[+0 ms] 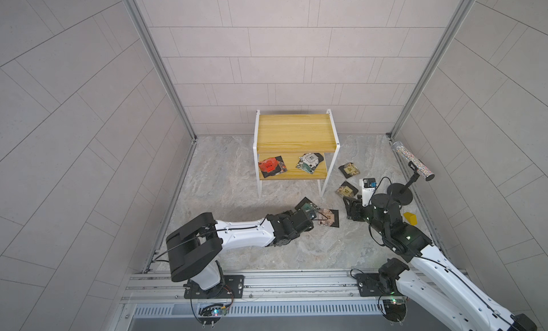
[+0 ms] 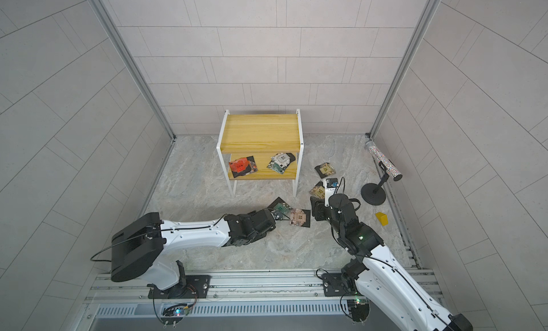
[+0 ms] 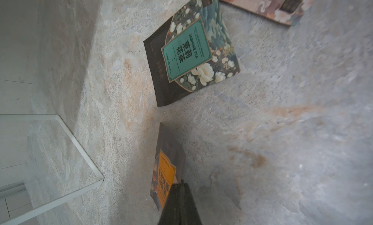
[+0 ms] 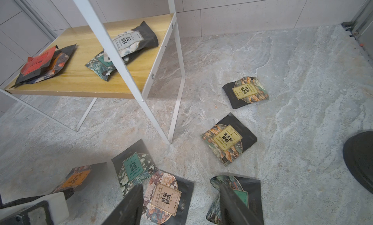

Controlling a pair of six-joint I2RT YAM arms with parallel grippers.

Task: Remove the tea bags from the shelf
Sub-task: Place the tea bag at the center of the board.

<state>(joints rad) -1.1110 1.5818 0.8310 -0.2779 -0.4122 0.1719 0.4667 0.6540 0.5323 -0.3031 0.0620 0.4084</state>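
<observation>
In both top views the shelf point(image 1: 293, 130) has a bare top board. Its lower board carries two heaps of tea bags, a red-labelled heap point(image 1: 270, 166) and a white-labelled heap point(image 1: 310, 163). My left claw point(image 1: 312, 216) sits low over the worktop point(image 1: 231, 172) in front of the shelf, beside bags already lying there. The right claw point(image 1: 351, 203) hangs close by.

The left wrist view shows the left claw point(image 3: 180, 184) pinched shut on the edge of an orange-labelled tea bag point(image 3: 164, 173), just short of the jasmine bag point(image 3: 187, 52). I cannot tell whether the bag touches the worktop. I judge this to be the set-down: I'd sink until the bag lies flat, open, then lift straight up so nothing drags.

The right wrist view shows the right claw point(image 4: 180, 190) wide and gripping nothing, above the chrysanthemum bag point(image 4: 167, 195). Reaching next for the white-labelled heap point(image 4: 129, 40), I'd steer clear of the white frame leg point(image 4: 125, 72).
</observation>
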